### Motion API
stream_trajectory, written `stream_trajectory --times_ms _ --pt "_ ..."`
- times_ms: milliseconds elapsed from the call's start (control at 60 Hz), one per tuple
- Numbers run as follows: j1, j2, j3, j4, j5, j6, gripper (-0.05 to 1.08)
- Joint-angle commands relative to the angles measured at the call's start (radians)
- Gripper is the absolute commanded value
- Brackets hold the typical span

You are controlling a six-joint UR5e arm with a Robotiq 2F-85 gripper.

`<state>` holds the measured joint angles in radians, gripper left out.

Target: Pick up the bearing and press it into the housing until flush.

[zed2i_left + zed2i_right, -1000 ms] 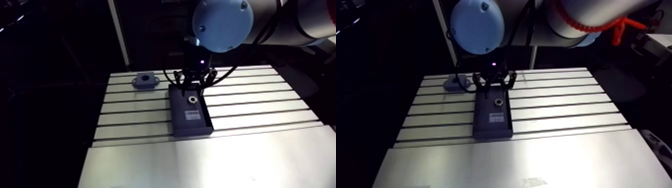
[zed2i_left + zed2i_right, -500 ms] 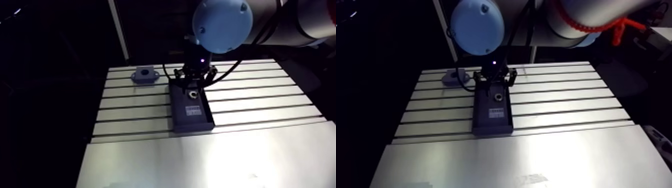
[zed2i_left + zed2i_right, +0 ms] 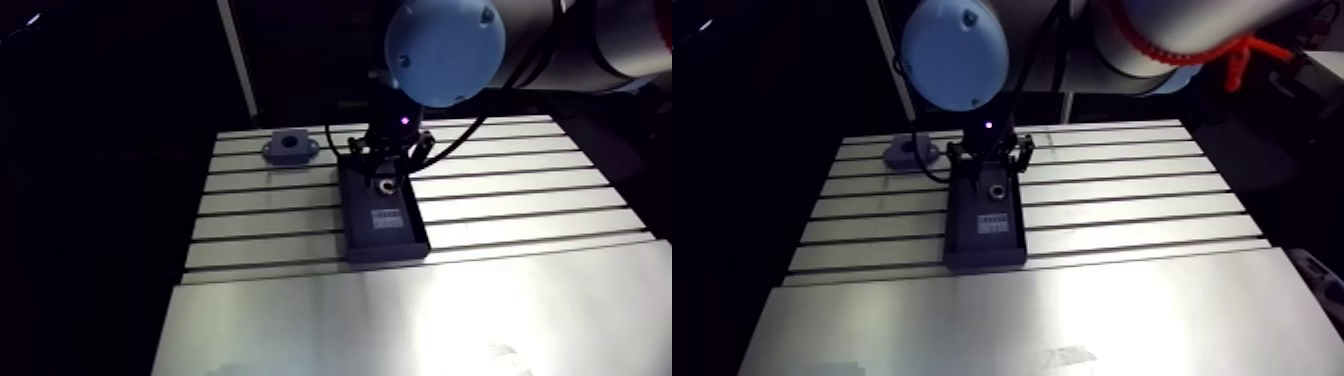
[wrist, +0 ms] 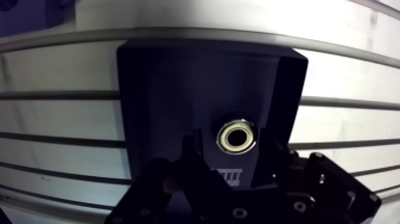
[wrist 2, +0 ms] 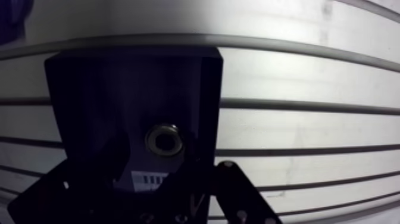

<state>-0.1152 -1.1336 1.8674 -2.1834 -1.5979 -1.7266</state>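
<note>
Gripper hangs low over the dark tray. Its fingers are spread wide, one each side of the bearing, and hold nothing; no contact w/ the ring can be made out. The bearing lies flat on the tray floor. The tray sits on the slotted counter. The housing stands apart, off the tray's far corner. Risk: if the fingers close off-centre they could shove or tip the ring, giving a skewed grip & prob. a cocked press later.

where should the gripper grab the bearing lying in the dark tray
Take the bearing by its outer ring, across the diameter, coming straight down from above. It lies flat in the dark tray with its bore facing up, so only the round rim offers opposing sides. The gripper is open and straddles it.
</note>
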Motion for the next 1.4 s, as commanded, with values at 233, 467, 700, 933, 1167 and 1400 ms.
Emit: stream_trajectory --times_ms 233,467,700,933,1167,1400 --pt "0.0 0.004 0.0 0.0 0.0 0.0 0.41" --pt "0.0 0.009 0.0 -0.002 0.0 0.0 0.41" --pt "0.0 0.009 0.0 -0.002 -0.001 0.002 0.41" --pt "0.0 0.009 0.0 -0.002 0.0 0.005 0.43" --pt "0.0 0.009 0.0 -0.002 0.0 0.005 0.45" --pt "0.0 0.009 0.0 -0.003 0.0 0.006 0.48"
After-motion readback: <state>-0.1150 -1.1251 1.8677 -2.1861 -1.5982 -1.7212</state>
